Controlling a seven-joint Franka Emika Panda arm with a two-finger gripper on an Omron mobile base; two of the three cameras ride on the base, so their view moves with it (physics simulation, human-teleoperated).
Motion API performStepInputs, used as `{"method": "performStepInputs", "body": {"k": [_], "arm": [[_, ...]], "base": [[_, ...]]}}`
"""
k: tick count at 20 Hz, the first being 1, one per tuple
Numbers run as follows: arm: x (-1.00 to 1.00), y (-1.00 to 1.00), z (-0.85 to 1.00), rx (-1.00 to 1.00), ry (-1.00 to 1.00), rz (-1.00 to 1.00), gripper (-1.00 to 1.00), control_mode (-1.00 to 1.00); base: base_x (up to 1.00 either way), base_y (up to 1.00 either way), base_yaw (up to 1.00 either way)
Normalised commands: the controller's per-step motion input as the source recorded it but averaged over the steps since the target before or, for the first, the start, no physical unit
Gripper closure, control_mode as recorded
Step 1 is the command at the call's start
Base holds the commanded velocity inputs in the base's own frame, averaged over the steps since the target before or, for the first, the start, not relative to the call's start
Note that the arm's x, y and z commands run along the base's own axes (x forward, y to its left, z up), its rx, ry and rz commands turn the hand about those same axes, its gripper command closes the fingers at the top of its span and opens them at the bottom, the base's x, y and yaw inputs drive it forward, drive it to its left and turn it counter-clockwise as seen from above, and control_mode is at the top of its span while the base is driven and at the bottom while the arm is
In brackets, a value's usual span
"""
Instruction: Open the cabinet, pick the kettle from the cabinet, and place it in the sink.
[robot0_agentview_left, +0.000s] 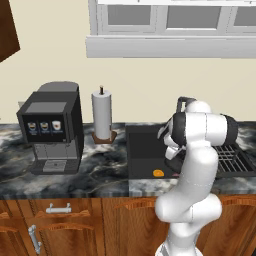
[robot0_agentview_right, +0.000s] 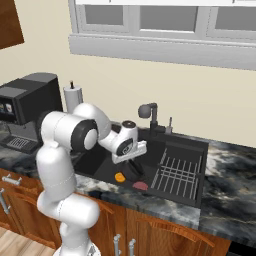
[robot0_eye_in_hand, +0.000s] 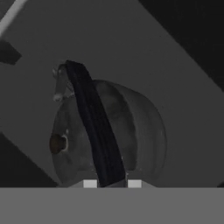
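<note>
The kettle (robot0_eye_in_hand: 109, 135) hangs just beyond the fingers (robot0_eye_in_hand: 89, 183), its dark arched handle running down between the two pale tips, which are closed on the handle's near end. In the base views the gripper (robot0_agentview_right: 134, 167) reaches down into the sink (robot0_agentview_right: 197, 145), so the kettle sits low inside the basin, mostly hidden behind the hand. The kettle is squat and round, a dull grey-black with a faint sheen, with a short spout at its upper left and a small knob on its side as the hand camera sees it. The sink is a dark grey rectangle with a curved faucet (robot0_agentview_right: 148, 112) at its far edge and a wire rack (robot0_agentview_right: 177, 172) in its right half; a small orange piece (robot0_agentview_right: 119, 177) and a reddish one (robot0_agentview_right: 140, 185) lie on its near floor. The tabletop (robot0_agentview_left: 100, 172) is glossy dark marble with pale veins over reddish-brown wooden doors. To the left stand a boxy black coffee machine (robot0_agentview_left: 52, 127) and a paper towel roll (robot0_agentview_left: 102, 115). A cream wall and a grey window frame (robot0_agentview_left: 170, 30) lie behind.
</note>
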Motion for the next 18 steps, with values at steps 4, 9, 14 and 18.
{"method": "performStepInputs", "body": {"k": [4, 9, 14, 18], "arm": [[0.14, 0.06, -0.3, 0.13, -0.08, -0.1, 1.0, -1.0], [0.12, -0.08, -0.2, 0.0, -0.01, -0.15, 1.0, -1.0], [0.08, -0.12, -0.12, 0.0, 0.0, -0.18, 1.0, -1.0], [0.1, -0.08, -0.1, -0.02, 0.0, -0.18, 1.0, -1.0]], "base": [[0.0, 0.0, 0.0], [0.0, 0.0, 0.0], [0.0, 0.0, 0.0], [0.0, 0.0, 0.0]]}}
